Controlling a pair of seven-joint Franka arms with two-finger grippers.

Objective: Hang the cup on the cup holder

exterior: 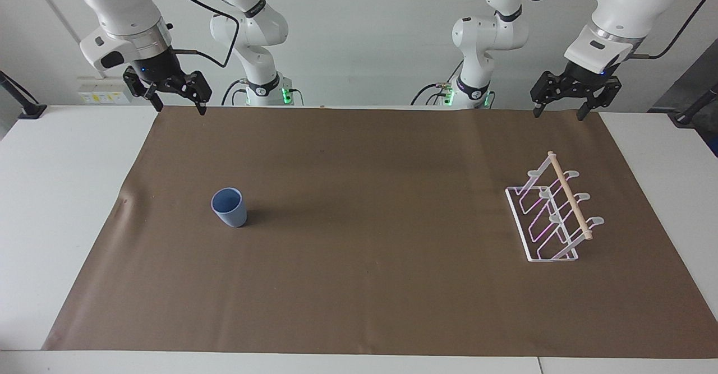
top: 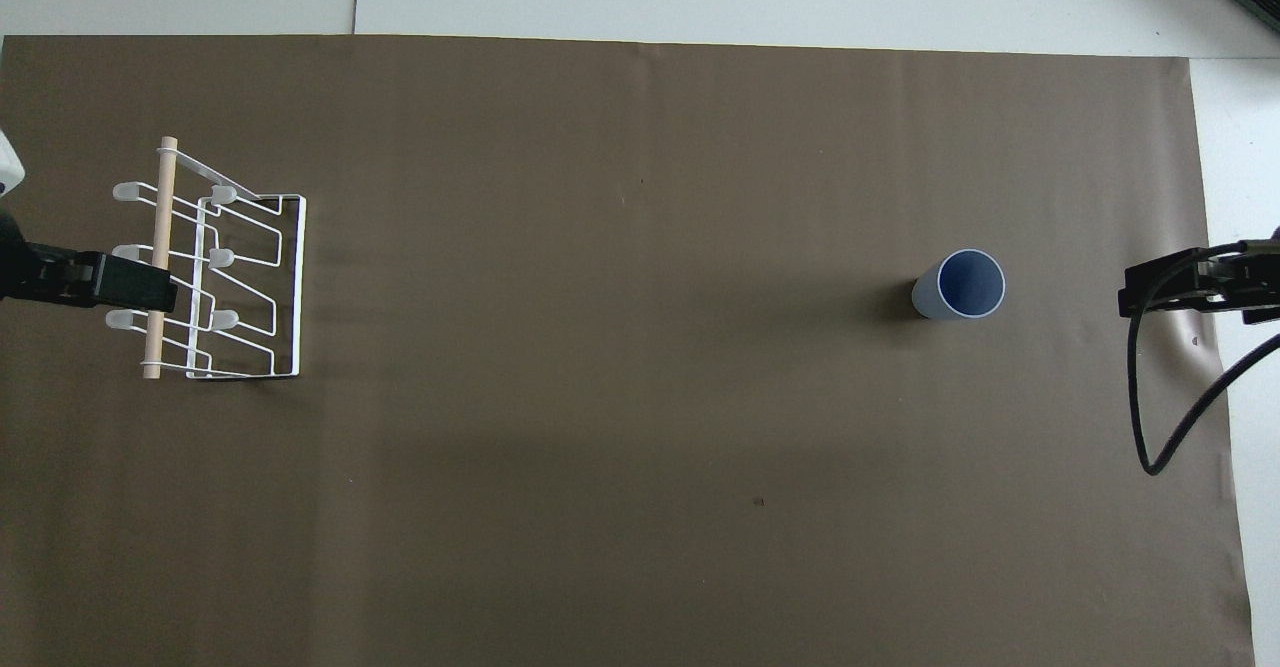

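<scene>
The light-blue cup (exterior: pixel 229 207) (top: pixel 960 285) stands upright, mouth up, on the brown mat toward the right arm's end of the table. The white wire cup holder (exterior: pixel 552 211) (top: pixel 215 267), with its pale wooden rod on top, stands toward the left arm's end and carries nothing. My left gripper (exterior: pixel 559 113) (top: pixel 140 285) hangs open high in the air; the overhead view puts it over the holder's rod side, well clear of it. My right gripper (exterior: pixel 179 107) (top: pixel 1150 287) is also open and raised, beside the cup and apart from it.
A brown paper mat (exterior: pixel 359 284) covers most of the white table. A black cable (top: pixel 1150 427) loops down from the right arm over the mat's edge. The two arm bases stand at the robots' edge of the table.
</scene>
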